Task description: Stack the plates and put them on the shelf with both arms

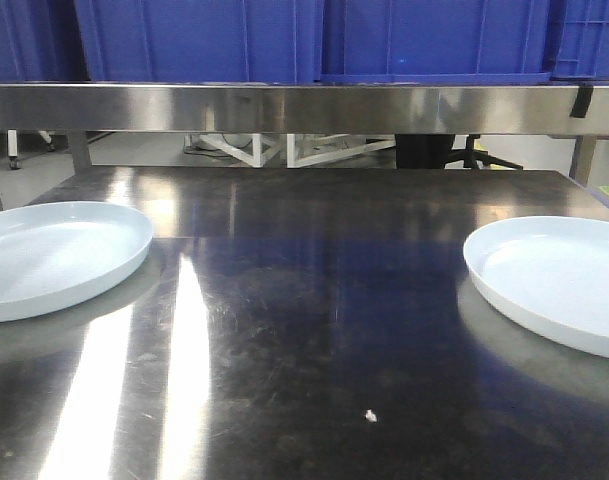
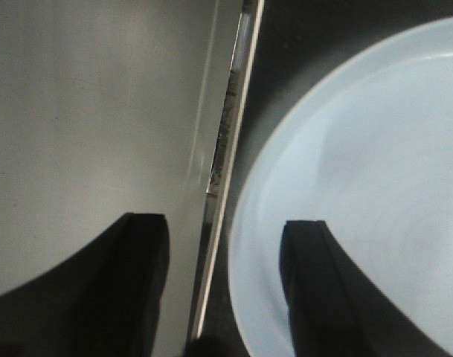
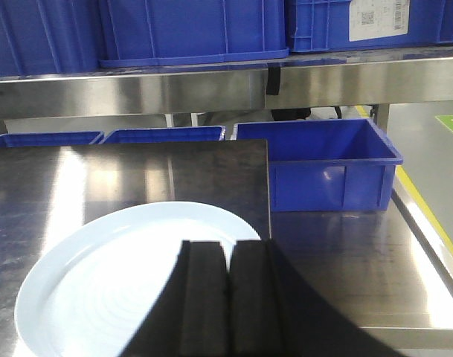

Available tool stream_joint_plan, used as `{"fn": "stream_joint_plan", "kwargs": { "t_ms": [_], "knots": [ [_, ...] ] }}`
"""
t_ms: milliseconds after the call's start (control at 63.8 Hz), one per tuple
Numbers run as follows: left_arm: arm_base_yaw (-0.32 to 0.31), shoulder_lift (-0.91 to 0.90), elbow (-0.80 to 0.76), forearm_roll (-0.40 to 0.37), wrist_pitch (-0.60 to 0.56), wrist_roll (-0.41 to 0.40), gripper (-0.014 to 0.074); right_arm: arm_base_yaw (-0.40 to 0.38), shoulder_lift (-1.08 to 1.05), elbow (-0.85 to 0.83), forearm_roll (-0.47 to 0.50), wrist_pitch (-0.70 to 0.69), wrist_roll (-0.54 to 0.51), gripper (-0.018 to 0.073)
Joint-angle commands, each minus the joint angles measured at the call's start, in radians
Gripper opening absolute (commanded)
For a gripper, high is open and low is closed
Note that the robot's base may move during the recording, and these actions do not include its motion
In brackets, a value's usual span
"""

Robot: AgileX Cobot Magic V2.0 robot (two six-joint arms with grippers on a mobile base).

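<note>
Two pale bluish-white glossy round plates lying well apart on dark steel counter (image 1: 304,300): left plate (image 1: 59,250) at counter's left edge, right plate (image 1: 559,280) at its right edge. Left tool (image 2: 226,290) hovering released, straddling left plate's rim. Right tool (image 3: 227,256) hanging clenched, empty, over right plate's near rim.

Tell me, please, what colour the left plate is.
The plate is pale bluish-white; clearest in the front view.

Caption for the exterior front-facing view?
Unstacked, the left plate and right plate lie apart on the steel table below a shelf carrying blue crates.
</note>
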Motion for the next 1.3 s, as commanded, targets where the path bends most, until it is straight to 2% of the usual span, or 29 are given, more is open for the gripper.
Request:
{"fn": "stream_joint_plan", "kwargs": {
  "t_ms": [0, 360, 705, 987, 1128, 1285],
  "knots": [
    [0.006, -0.033, -0.035, -0.005, -0.007, 0.0, 0.0421, -0.001, -0.012, -0.002, -0.008, -0.084, -0.006, 0.0056],
    [0.01, 0.01, -0.036, 0.0, 0.001, 0.053, 0.0412, -0.001, -0.012, -0.002, -0.008, -0.084, -0.006, 0.0056],
    [0.01, 0.02, -0.036, -0.008, 0.003, 0.071, 0.0223, -0.001, -0.012, -0.002, -0.008, -0.084, -0.006, 0.0056],
    [0.01, 0.036, -0.036, -0.027, 0.019, 0.078, 0.0198, -0.001, -0.012, -0.002, -0.008, -0.084, -0.006, 0.0056],
    [0.01, 0.036, -0.036, -0.028, 0.024, 0.08, 0.0074, -0.001, -0.012, -0.002, -0.008, -0.084, -0.006, 0.0056],
    [0.01, 0.036, -0.04, -0.066, 0.048, 0.109, 0.0089, -0.001, -0.012, -0.002, -0.008, -0.084, -0.006, 0.0056]
  ]
}}
